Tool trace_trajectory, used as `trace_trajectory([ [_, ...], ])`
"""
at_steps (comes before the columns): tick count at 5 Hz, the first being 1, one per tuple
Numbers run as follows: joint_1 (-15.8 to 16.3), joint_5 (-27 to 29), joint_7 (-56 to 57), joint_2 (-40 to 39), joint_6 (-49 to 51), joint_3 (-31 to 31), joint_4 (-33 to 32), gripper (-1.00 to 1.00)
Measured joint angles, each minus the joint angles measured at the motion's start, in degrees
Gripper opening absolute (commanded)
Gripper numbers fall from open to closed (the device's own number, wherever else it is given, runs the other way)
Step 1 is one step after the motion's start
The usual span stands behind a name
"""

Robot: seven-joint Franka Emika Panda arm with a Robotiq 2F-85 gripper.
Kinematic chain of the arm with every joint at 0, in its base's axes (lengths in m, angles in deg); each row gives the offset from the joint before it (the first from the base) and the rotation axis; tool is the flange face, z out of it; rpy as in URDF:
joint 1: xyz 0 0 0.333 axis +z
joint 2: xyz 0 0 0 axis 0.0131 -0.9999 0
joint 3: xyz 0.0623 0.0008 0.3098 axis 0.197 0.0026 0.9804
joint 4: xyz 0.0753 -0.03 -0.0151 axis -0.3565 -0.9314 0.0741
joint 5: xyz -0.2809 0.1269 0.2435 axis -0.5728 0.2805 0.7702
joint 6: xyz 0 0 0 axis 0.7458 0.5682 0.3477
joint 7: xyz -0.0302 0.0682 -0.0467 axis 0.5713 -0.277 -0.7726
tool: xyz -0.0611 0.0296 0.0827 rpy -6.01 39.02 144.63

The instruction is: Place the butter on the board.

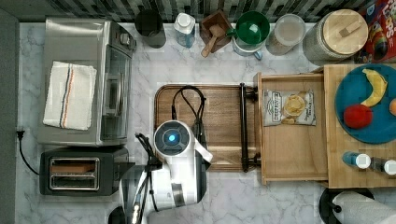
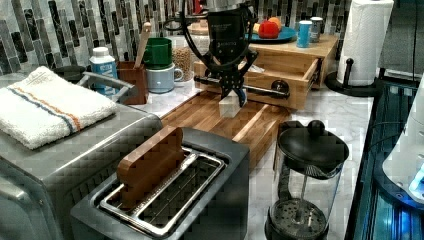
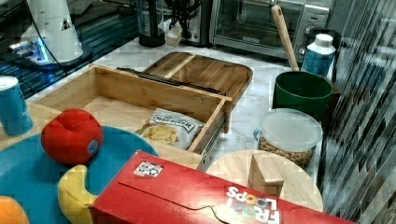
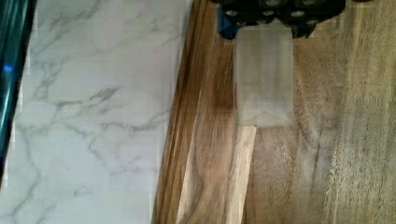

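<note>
Toaster point(image 2: 165, 195) in the left view's foreground; beyond it, arm vertical over the board point(image 2: 220, 120), end effector point(image 2: 232, 97) pointing down, clamped on the butter point(image 2: 229, 106), which is held well above the board's surface.

Kitchen: toaster point(image 1: 77, 173), toaster oven point(image 1: 86, 81) (marble counter point(image 1: 140, 65)).

The board point(image 1: 219, 116) is dark, streaked wood with a smooth satin finish. The tabletop point(image 4: 93, 116) is glossy white veined marble. The butter point(image 4: 264, 74) looks pale, matt and waxy. A ribbed cloth towel point(image 2: 45, 105) lies on the brushed-metal oven point(image 1: 79, 79).
</note>
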Motion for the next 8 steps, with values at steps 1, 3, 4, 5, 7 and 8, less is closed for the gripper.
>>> trace_trajectory([
  [1, 0.04, 0.0, -2.74, 0.0, -4.62, 1.62, -1.12, -1.0],
  [3, 0.06, -0.54, -3.92, -0.55, -13.62, 2.99, -3.25, -1.0],
  [4, 0.04, -1.38, -3.92, -1.63, -13.54, 2.83, -3.25, -1.0],
  [5, -0.06, -1.26, -3.92, -3.12, -13.26, 2.91, -3.13, -1.0],
  [7, -0.11, -6.11, -8.84, -8.25, -15.19, 2.84, -3.13, 1.0],
  [8, -0.1, -6.9, -10.24, -9.07, -15.3, 2.9, -3.58, 1.0],
])
